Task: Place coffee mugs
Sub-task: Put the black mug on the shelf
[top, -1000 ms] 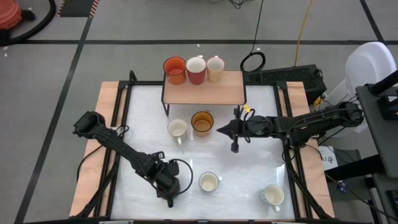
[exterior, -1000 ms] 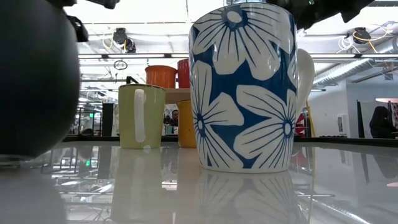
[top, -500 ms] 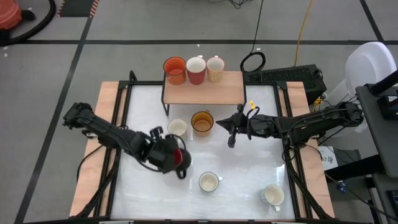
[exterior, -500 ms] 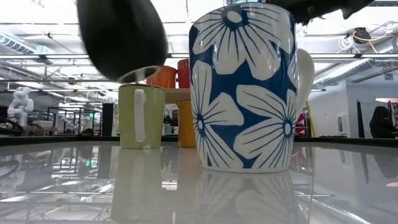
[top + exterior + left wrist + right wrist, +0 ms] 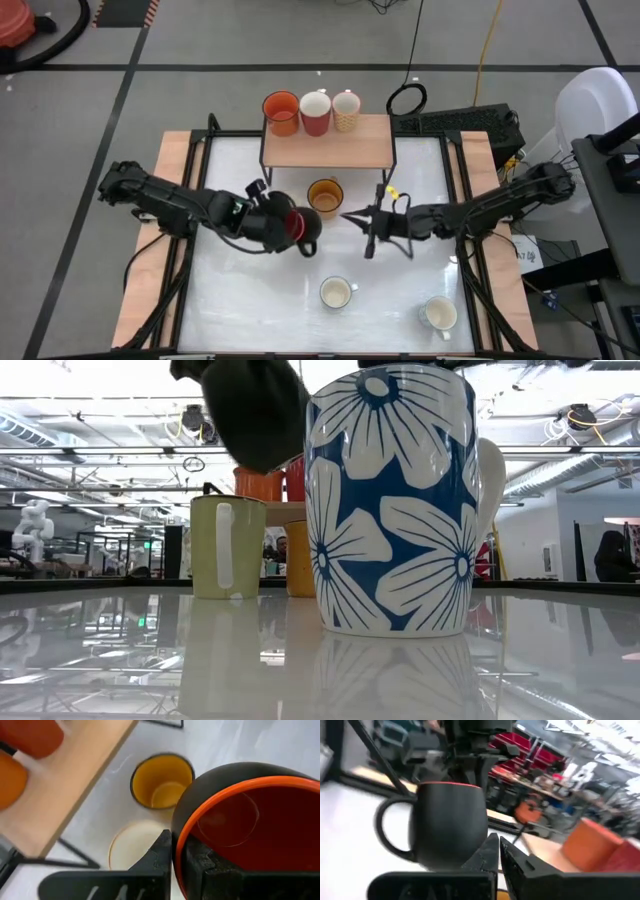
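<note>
My left gripper [image 5: 276,219] is shut on a black mug with a red inside [image 5: 292,226], held in the air over the table's middle. Below it stand a cream mug [image 5: 131,845] and an amber mug [image 5: 325,195]. My right gripper [image 5: 346,215] is shut and level; it points at the black mug [image 5: 451,822] from the right, a short gap away. An orange mug [image 5: 281,112], a red mug [image 5: 315,112] and a cream patterned mug [image 5: 346,110] stand on the wooden shelf [image 5: 330,150]. A white mug [image 5: 336,292] and another [image 5: 438,313] rest near the front. My left gripper pinches the black mug's rim [image 5: 178,851], one finger [image 5: 162,852] outside the wall and one finger [image 5: 202,865] inside. The fingers come slanting down from the table's left. The mug is lifted clear of the table, over the cream mug.
A blue-and-white flowered mug [image 5: 392,500] stands close in front of the low camera. The shelf's black legs [image 5: 265,170] rise at the table's far side. Black rails [image 5: 195,200] run along both side edges. Bare white tabletop [image 5: 400,280] lies between the front mugs and my right arm.
My left gripper has lifted the black mug off the table's near left part and carried it up and toward the far right, over the cream mug, turning as it went. My right gripper has rolled and shifted a little toward the near edge, staying shut.
</note>
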Robot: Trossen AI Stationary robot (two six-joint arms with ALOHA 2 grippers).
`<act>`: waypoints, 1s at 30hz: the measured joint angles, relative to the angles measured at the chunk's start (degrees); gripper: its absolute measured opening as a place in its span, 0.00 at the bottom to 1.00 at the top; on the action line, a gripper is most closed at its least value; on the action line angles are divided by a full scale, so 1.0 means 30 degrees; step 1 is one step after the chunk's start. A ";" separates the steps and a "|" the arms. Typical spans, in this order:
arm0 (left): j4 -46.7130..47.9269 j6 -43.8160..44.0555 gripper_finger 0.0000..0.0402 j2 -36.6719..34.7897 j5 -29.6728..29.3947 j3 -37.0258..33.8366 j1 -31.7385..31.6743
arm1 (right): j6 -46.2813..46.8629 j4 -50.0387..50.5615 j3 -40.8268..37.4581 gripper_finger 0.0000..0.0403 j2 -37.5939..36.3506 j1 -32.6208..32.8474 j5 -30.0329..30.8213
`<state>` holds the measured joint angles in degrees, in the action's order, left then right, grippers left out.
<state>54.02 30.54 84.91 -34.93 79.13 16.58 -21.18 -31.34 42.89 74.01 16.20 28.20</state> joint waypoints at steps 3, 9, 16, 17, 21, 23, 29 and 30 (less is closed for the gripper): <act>-0.1374 -0.0816 0.04 0.0013 -0.0121 0.0000 -0.0500 | -0.1889 0.0110 0.1228 0.08 0.1604 0.0693 0.1449; -0.2452 -0.0956 0.04 0.0013 -0.0805 0.0000 -0.1429 | -0.5680 0.0099 0.4240 0.31 0.4927 0.1921 0.5053; -0.2102 0.0807 0.04 0.0013 -0.2200 0.0000 -0.2101 | -0.8103 -0.0064 0.5635 0.48 0.6064 0.2921 0.8651; -0.2117 0.0999 0.04 0.0013 -0.2303 0.0000 -0.2208 | -0.8024 -0.0095 0.5649 0.49 0.6057 0.2999 0.8617; -0.2047 0.1546 0.04 0.0013 -0.2469 0.0000 -0.2657 | -0.7754 -0.0176 0.5649 0.50 0.6057 0.3033 0.8579; -0.2040 0.1762 0.04 0.0013 -0.2530 0.0000 -0.2866 | -0.7753 0.0148 0.5649 0.50 0.6057 0.2997 0.8618; -0.2078 0.2301 0.04 0.0013 -0.2796 0.0000 -0.3183 | -0.7747 0.0942 0.5649 0.49 0.6057 0.2894 1.0416; -0.2111 0.2398 0.04 0.0013 -0.2898 0.0000 -0.3212 | -0.7737 0.0969 0.5649 0.49 0.6057 0.2849 1.0707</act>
<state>47.68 37.73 84.95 -43.63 79.13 6.95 -44.39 -28.43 59.83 92.18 24.75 60.32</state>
